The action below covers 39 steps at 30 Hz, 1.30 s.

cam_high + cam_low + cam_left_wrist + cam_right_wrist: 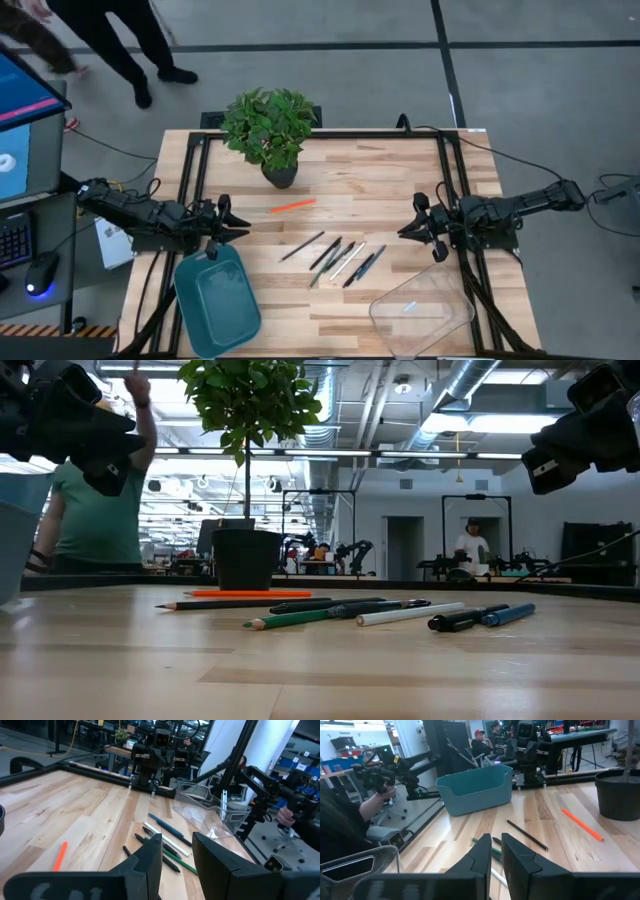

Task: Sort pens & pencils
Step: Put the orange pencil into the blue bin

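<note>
Pens and pencils [340,259] lie fanned in a loose cluster near the middle of the light wooden table [400,180], between the two arms. An orange pen [292,206] lies apart from the rest, closer to the potted plant [270,128] that stands at the table's far edge. From table height the row reads: a dark pencil, a green pencil [300,619], a whitish pen [410,614], a black marker and a blue pen [508,614].

A teal tray [217,300] sits at the near left corner and a clear plastic bin [422,309] at the near right.

The left gripper [236,232] hovers just above the tray's far end, fingers slightly parted and holding nothing. The right gripper [408,230] hangs over bare wood beside the cluster, its fingers nearly together with a narrow gap, also empty.

Black framing rails border the tabletop. Beyond it are grey floor, a monitor, keyboard and mouse at the left, and a workshop hall with ceiling ducts, where a person in a green shirt [98,510] stands behind the table.
</note>
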### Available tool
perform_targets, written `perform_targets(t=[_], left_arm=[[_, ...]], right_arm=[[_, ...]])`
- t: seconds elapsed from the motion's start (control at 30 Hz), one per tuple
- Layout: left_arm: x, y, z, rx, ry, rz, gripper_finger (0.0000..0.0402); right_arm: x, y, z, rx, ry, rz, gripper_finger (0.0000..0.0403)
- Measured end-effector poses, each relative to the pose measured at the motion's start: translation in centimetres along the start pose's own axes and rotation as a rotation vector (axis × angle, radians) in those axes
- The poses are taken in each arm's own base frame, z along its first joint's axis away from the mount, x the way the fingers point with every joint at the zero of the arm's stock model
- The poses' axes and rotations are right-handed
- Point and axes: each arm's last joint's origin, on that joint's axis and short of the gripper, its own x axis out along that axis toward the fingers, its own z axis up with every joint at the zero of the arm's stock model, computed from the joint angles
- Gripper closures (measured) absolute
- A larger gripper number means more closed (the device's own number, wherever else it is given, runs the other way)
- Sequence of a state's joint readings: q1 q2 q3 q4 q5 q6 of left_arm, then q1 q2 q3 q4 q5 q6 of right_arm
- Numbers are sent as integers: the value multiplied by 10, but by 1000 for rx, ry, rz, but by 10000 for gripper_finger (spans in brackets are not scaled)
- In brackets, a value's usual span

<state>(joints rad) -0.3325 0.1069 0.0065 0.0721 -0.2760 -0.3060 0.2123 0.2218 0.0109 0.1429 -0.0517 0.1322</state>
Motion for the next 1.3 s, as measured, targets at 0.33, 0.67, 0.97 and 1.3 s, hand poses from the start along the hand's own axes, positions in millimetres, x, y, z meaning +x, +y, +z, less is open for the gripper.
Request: perform_targets(t=[0.33, 0.67, 0.97, 1.3], left_arm=[[0, 0, 0, -11, 0, 0, 303], [0, 0, 0, -20, 0, 0, 303], [0, 0, 0, -47, 0, 0, 303], [-1, -1, 12, -84, -131, 32, 303]], right_arm=[[0, 0, 1, 0, -9, 1, 337], [0, -2, 1, -7, -11, -18, 337], [0, -2, 2, -9, -20, -17, 337], [-5, 2, 30, -66, -302, 13, 337]])
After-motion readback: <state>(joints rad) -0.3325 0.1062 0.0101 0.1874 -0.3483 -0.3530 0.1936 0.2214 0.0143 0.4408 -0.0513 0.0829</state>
